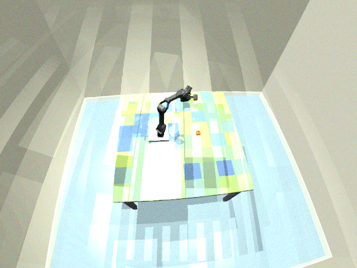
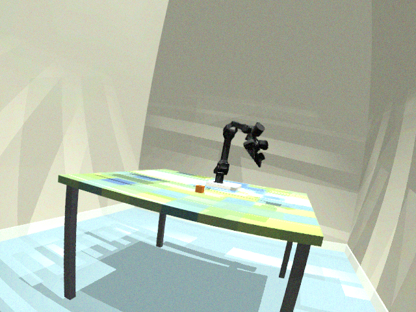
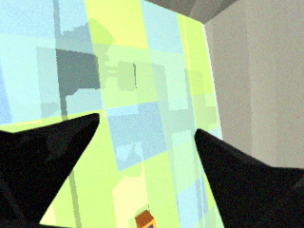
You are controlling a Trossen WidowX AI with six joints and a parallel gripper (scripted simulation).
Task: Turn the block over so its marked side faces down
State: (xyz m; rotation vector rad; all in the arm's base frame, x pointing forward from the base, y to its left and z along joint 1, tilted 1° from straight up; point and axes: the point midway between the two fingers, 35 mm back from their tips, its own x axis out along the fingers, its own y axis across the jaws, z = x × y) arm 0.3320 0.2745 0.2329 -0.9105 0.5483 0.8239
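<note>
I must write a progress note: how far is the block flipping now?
Nothing is done yet: the orange block sits on the table, blue mark up. In hand: the end effector hangs open and empty, high above the table. Left: reaching, grasping, flipping, releasing.
</note>
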